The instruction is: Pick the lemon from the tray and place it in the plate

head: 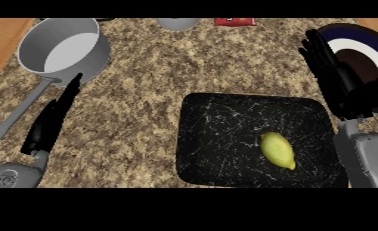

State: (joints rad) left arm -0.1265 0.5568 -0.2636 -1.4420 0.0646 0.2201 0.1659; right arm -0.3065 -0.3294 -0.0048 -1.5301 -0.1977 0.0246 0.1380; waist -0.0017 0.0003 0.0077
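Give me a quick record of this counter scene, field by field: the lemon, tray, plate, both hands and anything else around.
lemon: lying in the tray, right of its middle, untouched
tray: black, on the counter, lower right
plate: dark with a white ring, far right, partly hidden by the right hand
right hand: open, fingers straight, in front of the plate
left hand: open, lower left, holding nothing
pot: grey, upper left, handle pointing toward the lower left

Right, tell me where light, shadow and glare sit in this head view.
In the head view, the grey pot shows a bright patch on its inside bottom, darker on the inner wall; the black tray shows pale streaks rather than strong glare; the lemon is evenly lit; the right robot hand, nearly black, shows little detail against the dark plate.
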